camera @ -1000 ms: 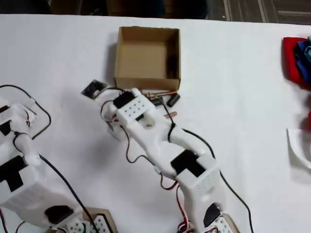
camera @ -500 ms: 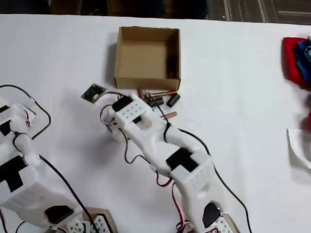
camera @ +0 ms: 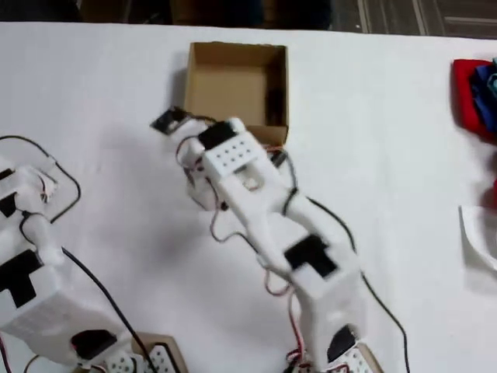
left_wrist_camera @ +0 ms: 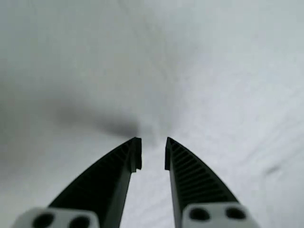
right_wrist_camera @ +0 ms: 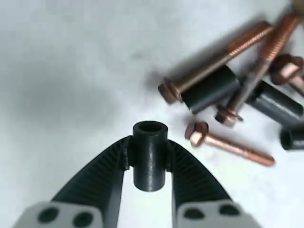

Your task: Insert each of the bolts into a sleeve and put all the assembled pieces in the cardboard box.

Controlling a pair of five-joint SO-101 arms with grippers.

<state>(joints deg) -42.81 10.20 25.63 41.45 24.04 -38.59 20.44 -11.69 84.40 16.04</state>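
Right jaws are clamping a black sleeve (right_wrist_camera: 150,161) while left jaws are hanging slightly parted, empty, with feeding in a bolt (right_wrist_camera: 232,146) looking next.

A red cloth (camera: 467,87) lies at the white table's (camera: 388,116) edge.

tool (right_wrist_camera: 149,152) clamps a black sleeve (right_wrist_camera: 150,164); copper bolts (right_wrist_camera: 231,146) and more sleeves (right_wrist_camera: 210,89) lie nearby.
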